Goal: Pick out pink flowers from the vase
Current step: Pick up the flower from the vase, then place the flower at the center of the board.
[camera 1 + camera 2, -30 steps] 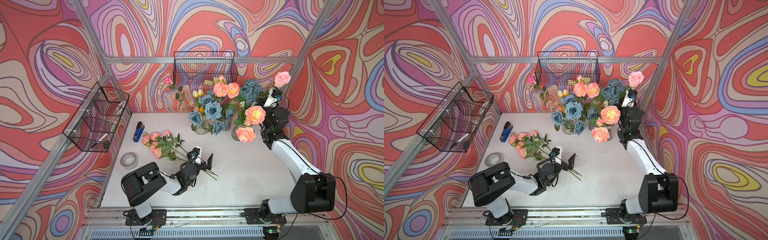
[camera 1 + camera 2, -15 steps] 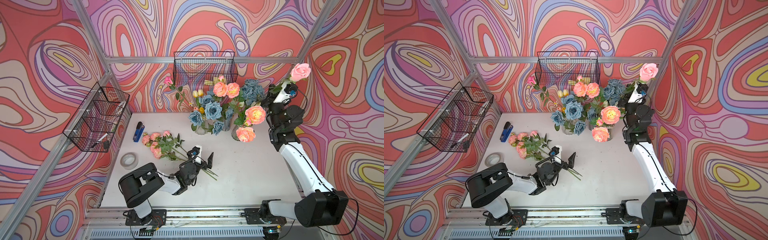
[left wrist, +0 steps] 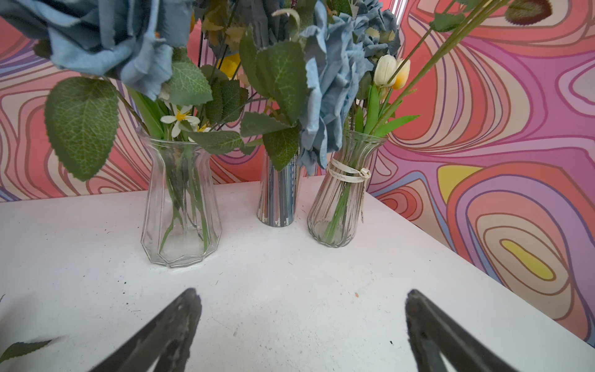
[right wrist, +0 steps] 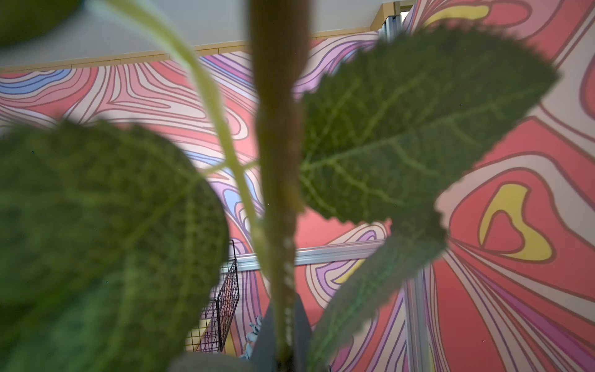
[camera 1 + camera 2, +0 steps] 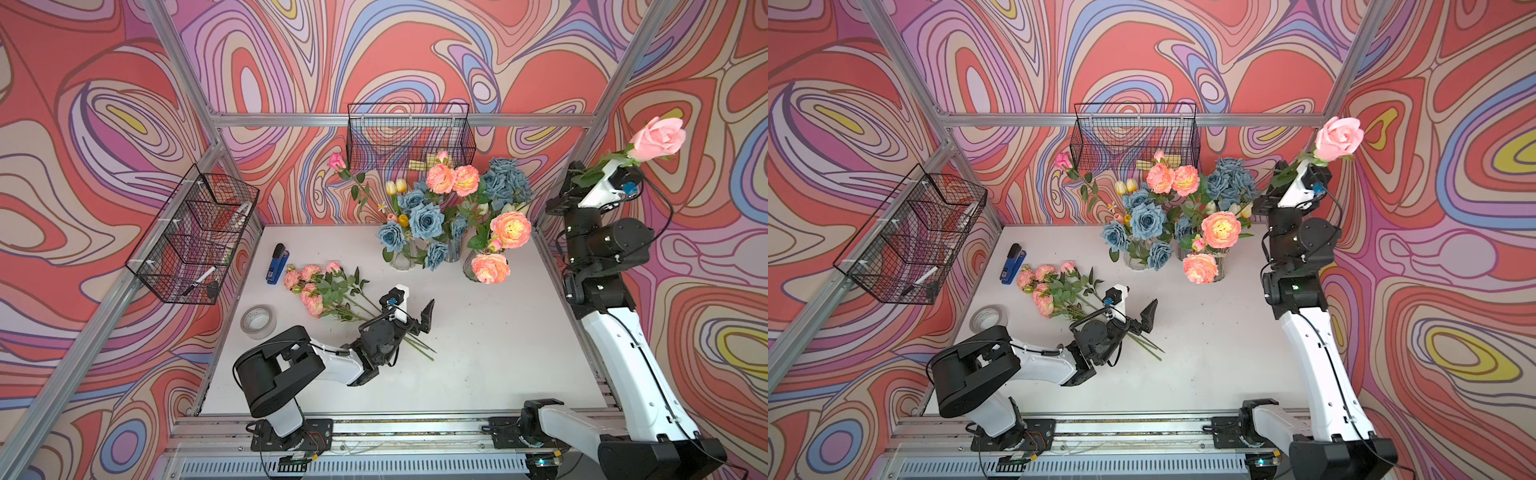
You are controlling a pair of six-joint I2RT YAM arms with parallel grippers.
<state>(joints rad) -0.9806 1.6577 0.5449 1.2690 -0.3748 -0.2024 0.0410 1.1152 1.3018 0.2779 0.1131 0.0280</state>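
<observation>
My right gripper (image 5: 577, 172) (image 5: 1281, 170) (image 4: 285, 310) is shut on the green stem (image 4: 278, 128) of a pink rose (image 5: 658, 139) (image 5: 1338, 139), held high by the right wall and free of the vases. Other pink flowers stay in the glass vases (image 5: 471, 268) (image 3: 341, 199): a pair of peonies (image 5: 453, 179) and two lower blooms (image 5: 510, 230). A pile of pink flowers (image 5: 316, 286) (image 5: 1046, 286) lies on the table. My left gripper (image 5: 411, 309) (image 3: 302, 296) hangs open and empty over that pile's stem ends, facing the vases.
Dusty blue roses (image 5: 424, 220) and small tulips (image 3: 386, 69) fill the vases. A blue stapler (image 5: 277, 264) and a tape roll (image 5: 258, 319) lie at the table's left. Wire baskets hang on the left wall (image 5: 195, 232) and the back wall (image 5: 409, 133).
My right arm has swung up and to the right, carrying the pink rose away from the bouquet. The left arm has risen a little.
</observation>
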